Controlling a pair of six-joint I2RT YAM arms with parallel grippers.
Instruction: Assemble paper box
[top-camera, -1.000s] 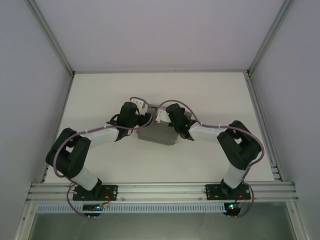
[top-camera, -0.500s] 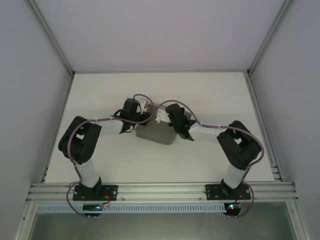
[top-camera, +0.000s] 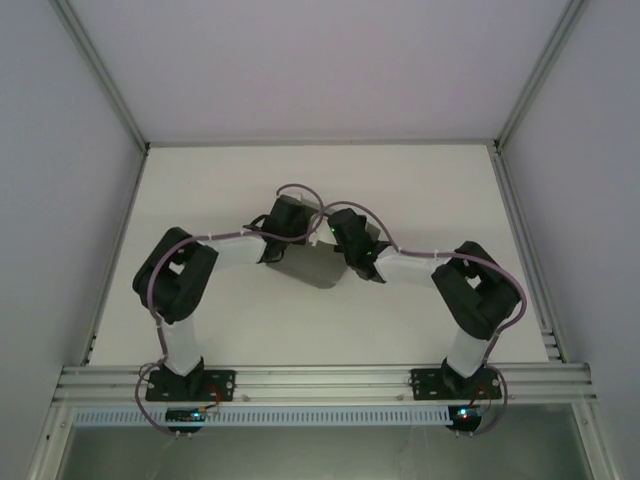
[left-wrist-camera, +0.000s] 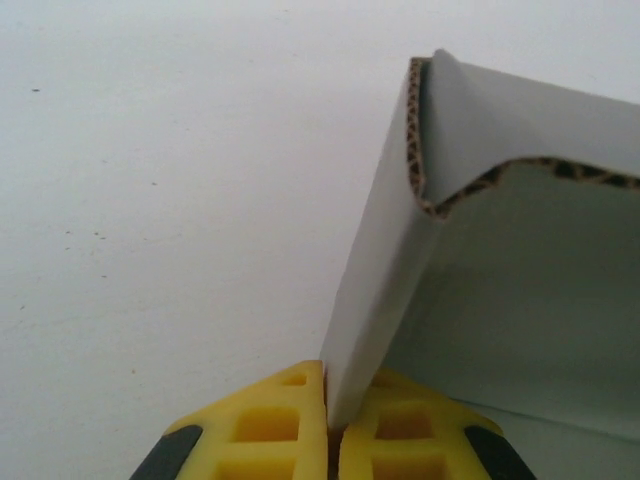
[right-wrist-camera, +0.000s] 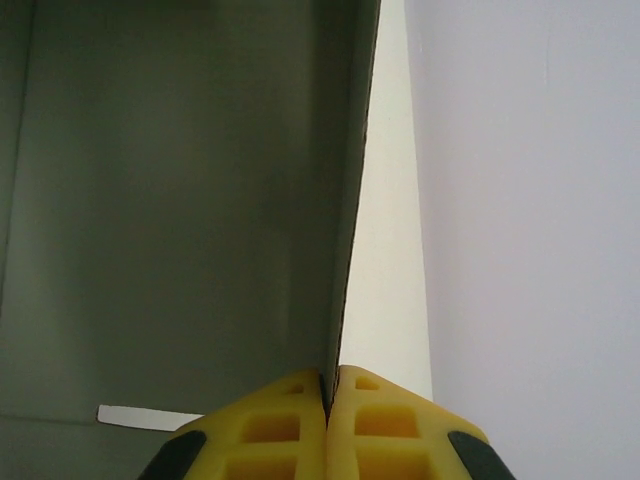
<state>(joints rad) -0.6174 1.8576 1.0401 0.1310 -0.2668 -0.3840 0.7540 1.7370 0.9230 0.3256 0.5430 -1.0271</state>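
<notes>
The left pincer (left-wrist-camera: 331, 425) is clamped tight on an upright wall of the box (left-wrist-camera: 480, 290). The right pincer (right-wrist-camera: 328, 405) pinches another wall, with the box's inside to its left.

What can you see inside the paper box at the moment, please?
Bare grey cardboard faces inside the paper box, plus a pale strip low down. What lies behind the right gripper is covered.

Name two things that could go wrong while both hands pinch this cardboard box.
1. The left hand pinches only the edge of a thin wall of the paper box; a tug could slip it free.
2. The right hand clamps another wall edge-on; if the arms pull apart, the box might tear or crease at its bent corner.
</notes>
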